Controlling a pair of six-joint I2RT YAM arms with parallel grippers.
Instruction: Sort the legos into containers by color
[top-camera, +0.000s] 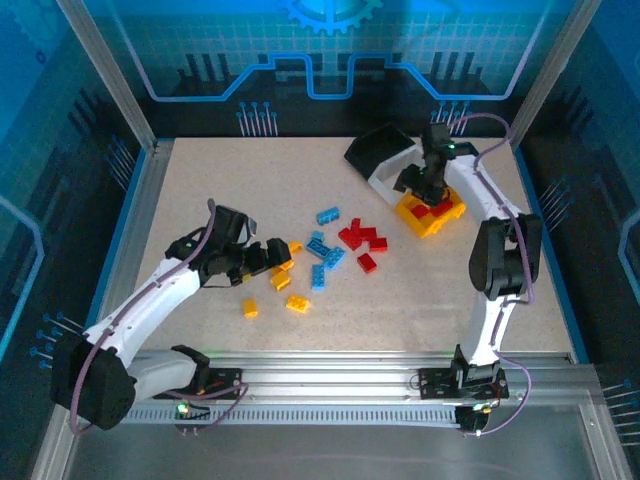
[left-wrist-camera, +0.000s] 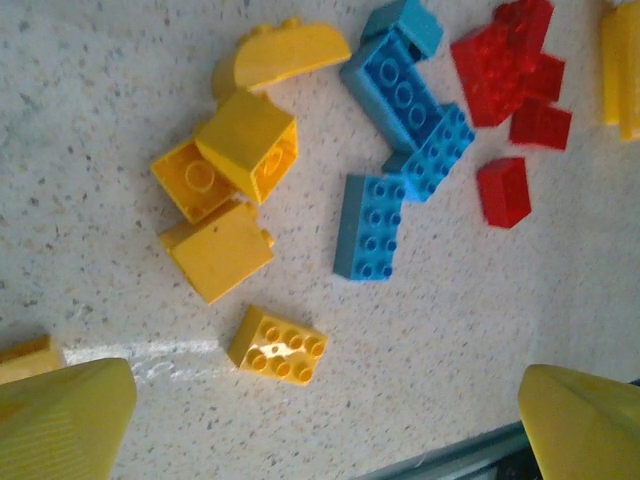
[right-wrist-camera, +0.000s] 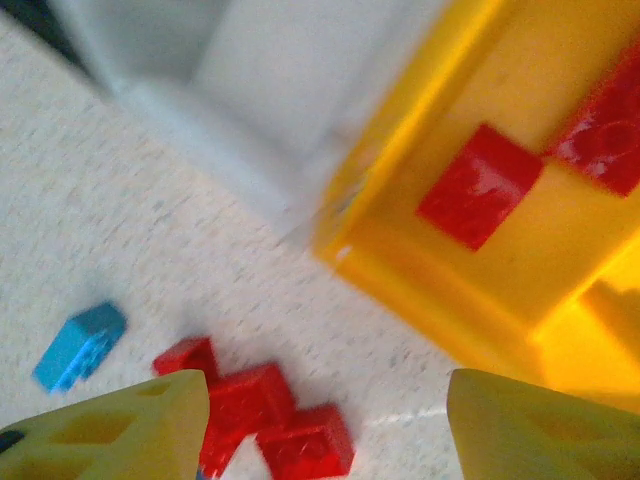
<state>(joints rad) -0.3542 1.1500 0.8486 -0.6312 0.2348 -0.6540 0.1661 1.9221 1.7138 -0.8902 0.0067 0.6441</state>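
We had left gripper (top-camera: 275, 252) spread, empty, over loose yellow bricks (left-wrist-camera: 235, 170). Right gripper (top-camera: 432, 193) spread, empty, above yellow bin (top-camera: 447, 224) holding red bricks (right-wrist-camera: 478, 185). Mid-sort, we judged; next: right gripper to lower, pinch one red.

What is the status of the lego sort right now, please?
Left gripper open by orange-yellow bricks. Right gripper open by orange-yellow bin, red bricks inside. Blue bricks, loose red bricks on table. No obstruction seen.
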